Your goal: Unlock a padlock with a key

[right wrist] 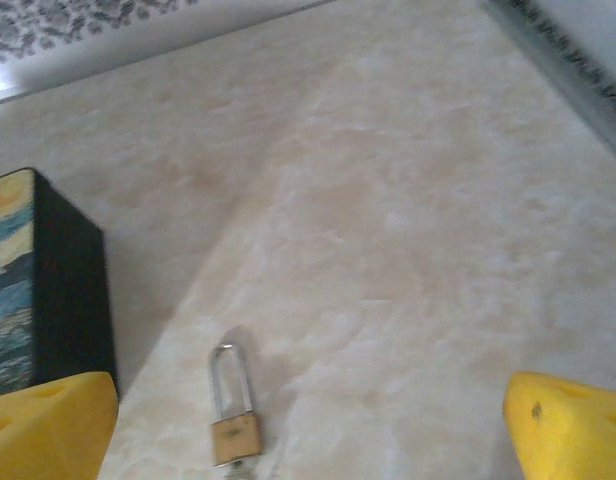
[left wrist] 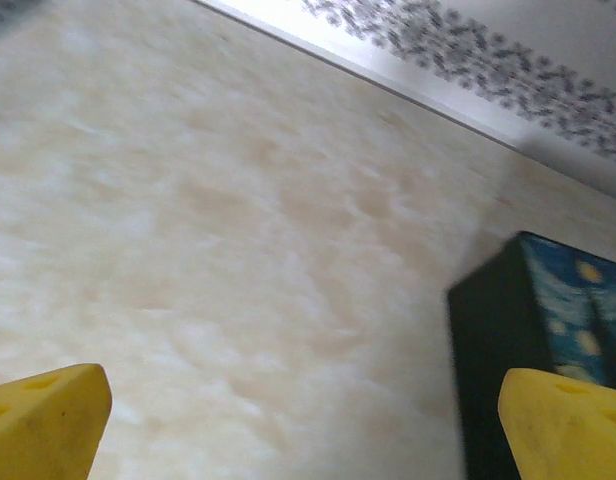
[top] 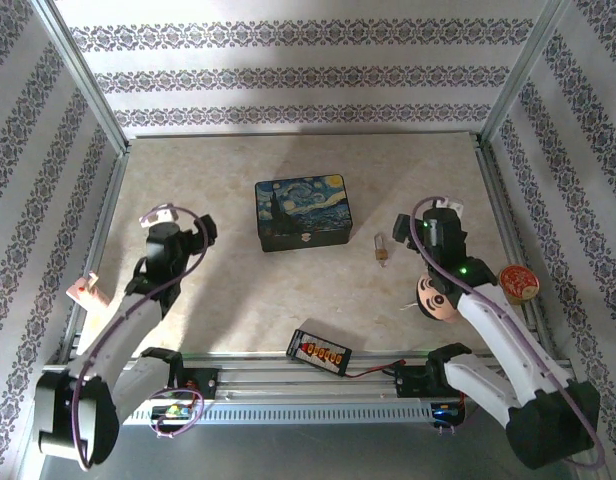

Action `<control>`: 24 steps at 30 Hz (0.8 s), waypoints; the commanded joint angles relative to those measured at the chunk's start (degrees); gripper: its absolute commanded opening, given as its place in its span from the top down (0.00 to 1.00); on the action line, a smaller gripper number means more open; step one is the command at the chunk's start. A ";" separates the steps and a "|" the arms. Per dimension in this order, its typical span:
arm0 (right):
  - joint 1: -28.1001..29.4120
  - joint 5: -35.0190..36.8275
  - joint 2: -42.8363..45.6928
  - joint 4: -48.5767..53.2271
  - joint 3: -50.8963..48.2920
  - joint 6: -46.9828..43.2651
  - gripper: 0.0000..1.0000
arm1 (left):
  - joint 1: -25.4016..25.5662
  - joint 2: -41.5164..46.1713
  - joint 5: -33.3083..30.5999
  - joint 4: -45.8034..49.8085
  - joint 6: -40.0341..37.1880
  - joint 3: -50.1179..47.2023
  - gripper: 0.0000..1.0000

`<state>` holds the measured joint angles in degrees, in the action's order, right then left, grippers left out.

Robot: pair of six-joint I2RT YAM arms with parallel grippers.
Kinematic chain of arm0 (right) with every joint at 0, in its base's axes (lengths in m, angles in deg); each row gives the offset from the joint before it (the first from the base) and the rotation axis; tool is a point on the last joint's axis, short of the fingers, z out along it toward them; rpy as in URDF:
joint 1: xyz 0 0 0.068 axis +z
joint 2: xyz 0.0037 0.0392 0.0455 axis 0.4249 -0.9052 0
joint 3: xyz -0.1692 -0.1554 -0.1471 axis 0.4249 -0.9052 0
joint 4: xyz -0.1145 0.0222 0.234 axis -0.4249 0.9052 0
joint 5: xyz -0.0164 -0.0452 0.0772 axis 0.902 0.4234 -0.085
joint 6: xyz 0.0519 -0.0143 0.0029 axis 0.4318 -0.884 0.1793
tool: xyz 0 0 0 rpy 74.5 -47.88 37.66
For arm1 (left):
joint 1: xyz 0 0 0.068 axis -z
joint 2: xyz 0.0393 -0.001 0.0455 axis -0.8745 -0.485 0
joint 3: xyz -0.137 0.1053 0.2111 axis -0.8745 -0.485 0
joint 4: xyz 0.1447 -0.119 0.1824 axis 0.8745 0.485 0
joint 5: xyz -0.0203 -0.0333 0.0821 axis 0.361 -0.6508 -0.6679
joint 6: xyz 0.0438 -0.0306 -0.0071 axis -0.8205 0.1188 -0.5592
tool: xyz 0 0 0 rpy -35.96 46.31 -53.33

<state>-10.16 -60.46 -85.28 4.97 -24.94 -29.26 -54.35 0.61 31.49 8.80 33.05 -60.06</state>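
table [top: 218,290]: pale marble, patterned walls
left gripper [left wrist: 306,420], right gripper [right wrist: 308,420]: 2 spread wide, empty
padlock [right wrist: 235,432]: flat, near box [top: 304,212]
risk: padlock likely skids when pinched; key too small to spot

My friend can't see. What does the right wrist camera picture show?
A tiny brass padlock lies on the pale marbled table, shackle pointing away. The right gripper has its yellow jaws wide open at the bottom corners, and a dark painted box sits at left.

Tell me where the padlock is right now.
In the top view the padlock lies on the table, right of centre, just right of the dark blue box and apart from it.
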 commanded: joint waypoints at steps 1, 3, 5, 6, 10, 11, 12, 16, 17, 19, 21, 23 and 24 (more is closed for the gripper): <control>-0.90 2.17 3.50 -9.56 -5.24 -9.95 0.02 | -0.48 4.27 -10.93 -10.49 -8.29 -5.74 0.01; -0.92 2.26 4.86 -16.43 -9.25 -13.82 0.02 | -0.48 4.70 -12.69 -15.34 -11.61 -8.44 0.01; -1.00 4.20 4.86 -22.90 -12.88 -16.20 0.02 | -0.55 3.77 -15.09 -19.90 -15.02 -10.37 0.01; -1.02 4.50 4.36 -25.62 -14.18 -17.69 0.02 | -0.57 3.08 -15.72 -21.75 -16.97 -11.02 0.01; -1.51 4.60 -0.28 -37.31 -18.80 -23.31 0.02 | -1.08 -1.42 -14.42 -33.56 -25.82 -14.46 0.01; -1.82 4.54 -1.74 -39.02 -19.19 -24.07 0.02 | -1.33 -2.76 -13.17 -36.15 -26.95 -15.19 0.01; -2.13 4.62 -3.03 -40.01 -19.25 -24.23 0.02 | -1.65 -3.94 -11.59 -38.16 -27.90 -15.67 0.01; -4.47 2.23 -8.72 -45.89 -19.34 -23.61 0.02 | -3.39 -10.47 -4.08 -43.86 -30.37 -15.98 0.01; -5.12 1.23 -10.00 -48.65 -21.20 -23.32 0.02 | -3.70 -12.39 -2.50 -45.32 -30.44 -15.99 0.01; -6.50 -0.46 -12.01 -53.23 -22.35 -22.82 0.02 | -4.20 -16.25 -0.10 -49.40 -30.50 -16.09 0.01; -7.48 -1.95 -13.44 -56.28 -23.01 -22.83 0.02 | -4.60 -19.37 1.83 -49.71 -31.06 -15.20 0.01; -8.44 -3.25 -14.45 -57.96 -23.10 -23.11 0.02 | -5.30 -21.99 4.19 -50.38 -31.38 -14.13 0.01; -8.81 -3.70 -14.80 -58.61 -23.21 -23.30 0.02 | -5.32 -21.57 5.10 -47.82 -31.43 -13.23 0.01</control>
<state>-18.08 -61.29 -99.44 -45.74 -47.59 -51.38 -58.57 -20.22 31.42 -34.98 3.70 -75.28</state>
